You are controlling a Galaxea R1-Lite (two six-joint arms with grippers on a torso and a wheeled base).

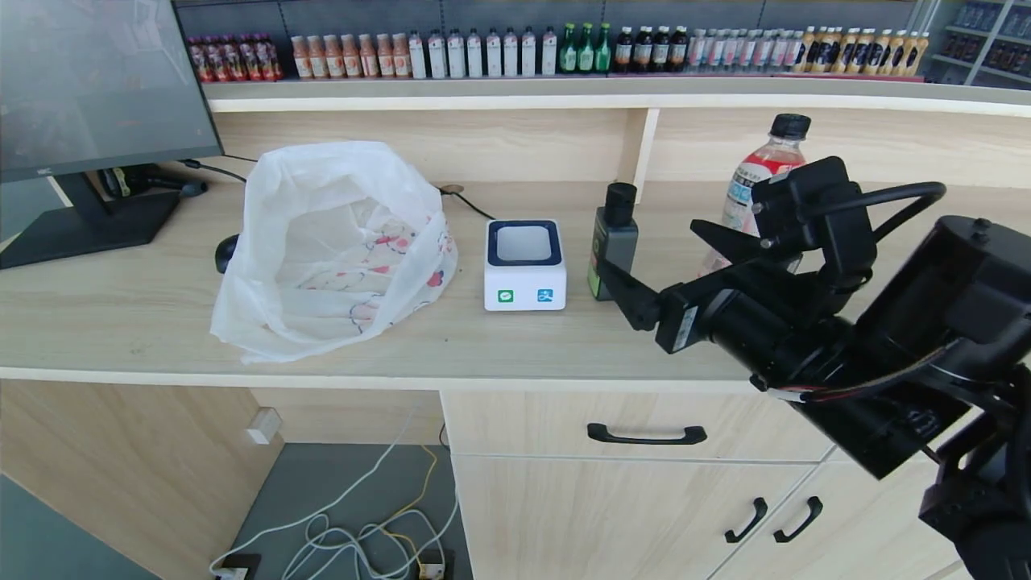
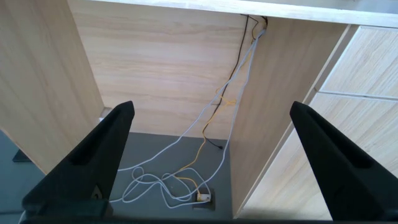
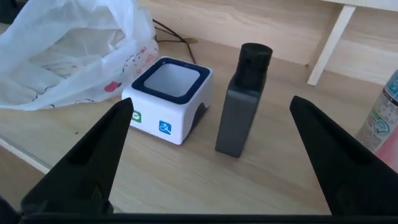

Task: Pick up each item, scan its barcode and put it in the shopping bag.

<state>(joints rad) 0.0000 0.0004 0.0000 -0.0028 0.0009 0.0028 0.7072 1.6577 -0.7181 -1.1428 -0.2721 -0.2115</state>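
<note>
The grey bottle (image 1: 614, 242) (image 3: 242, 102) with the black cap is standing upright on the wooden counter (image 1: 121, 322), just beside the white scanner (image 1: 524, 264) (image 3: 166, 99) on the robot's right; the two are sitting close but apart. The right gripper (image 1: 649, 248) (image 3: 211, 102) is hovering low over the counter with its jaws spread wide, pointing at the bottle; in the right wrist view the bottle is showing between the two dark fingers (image 3: 102, 152), nearer the middle than either tip. In the head view the lower finger is overlapping the bottle's base (whether it is touching is not clear). The right arm is stretching forward and leftward from the robot's right side, wrist roughly level.

A pink drink bottle (image 1: 757, 181) (image 3: 385, 115) is standing behind the arm, farther right. The white shopping bag (image 1: 334, 246) (image 3: 68, 53) is lying open-mouthed on the scanner's other side; a monitor (image 1: 97, 80) is standing beyond it.

The left gripper (image 2: 211, 107) is hanging below counter height, jaws likewise wide and holding nothing, facing the recess where cables (image 2: 180, 180) are trailing on the floor.
</note>
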